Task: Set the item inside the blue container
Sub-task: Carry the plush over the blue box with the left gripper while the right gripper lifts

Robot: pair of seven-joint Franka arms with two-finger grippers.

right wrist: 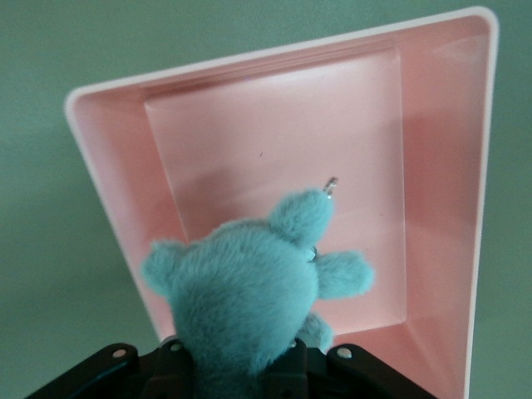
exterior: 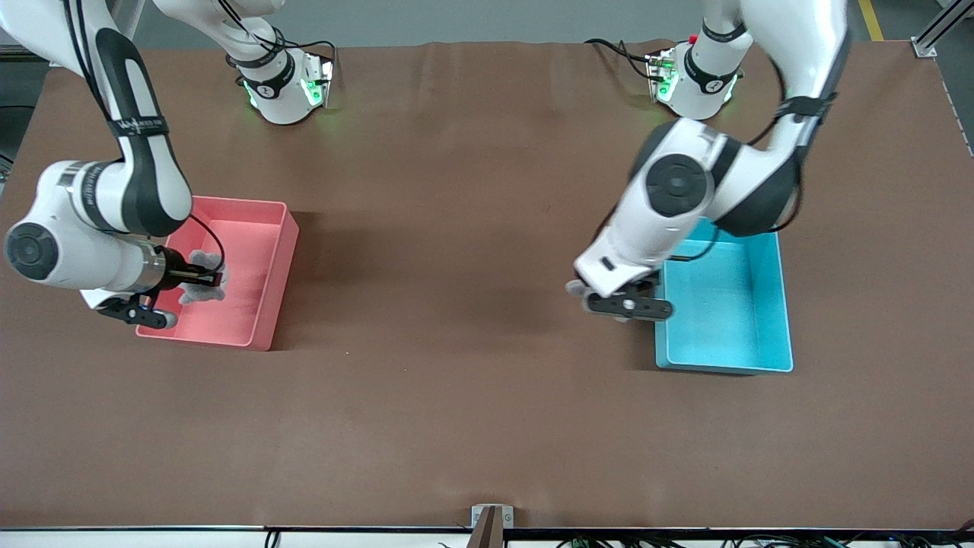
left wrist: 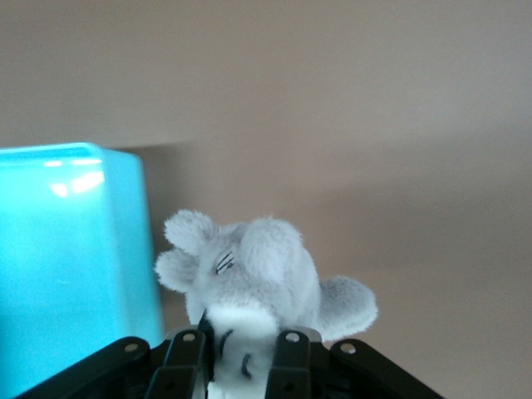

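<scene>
Blue container (exterior: 749,304), left gripper (exterior: 609,298) beside it clamping plush toy (left wrist: 253,287)

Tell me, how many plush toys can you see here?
2. One plush toy is held by the left gripper beside the blue bin; the other toy is held by the right gripper over the pink bin. None seem hidden.

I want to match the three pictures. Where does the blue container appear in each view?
Front view: blue container toward the left arm's end of the table, partly under the left arm.
Left wrist view: its wall fills one edge, beside the grey plush held by the left gripper.
Right wrist view: not in it.
Shared landmark: the grey plush.
</scene>
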